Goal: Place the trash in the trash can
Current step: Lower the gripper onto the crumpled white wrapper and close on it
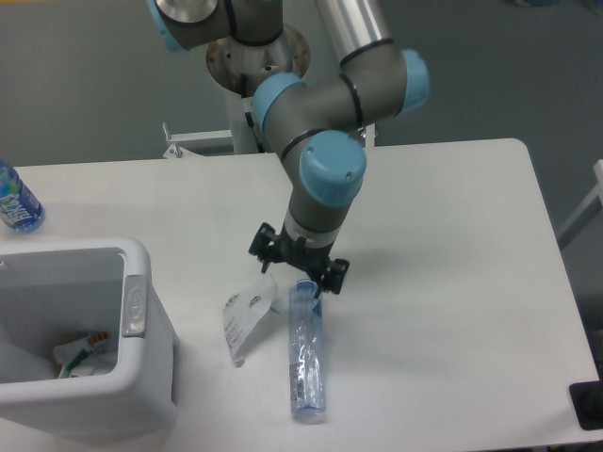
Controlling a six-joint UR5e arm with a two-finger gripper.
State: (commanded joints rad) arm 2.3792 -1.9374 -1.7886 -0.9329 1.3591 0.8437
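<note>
So the white table [452, 282] takes up most of the view, with the UR5e arm [325, 104] reaching down over the middle of it from its base at the back edge. The trash can [141, 377] sits at the front left corner, a white boxy bin with a thick rim and a grey oval button panel [135, 306] on the side facing the arm; you can see a bit of crumpled stuff [80, 353] already lying in the bottom.

The long clear plastic bottle [307, 363] is lying flat on the table right of the bin, cap end pointing toward the back. The gripper [296, 271] is low over that cap end, fingers spread wide apart, with nothing between them that I can make out. One finger is near the top of the bottle, the other is over by the upper corner of the paper wrapper [247, 315]. That wrapper is a small crumpled white piece with dark print, lying just left of the bottle, between it and the bin.

Far left edge has an upright water bottle with a blue label [16, 202], well apart from everything else.
</note>
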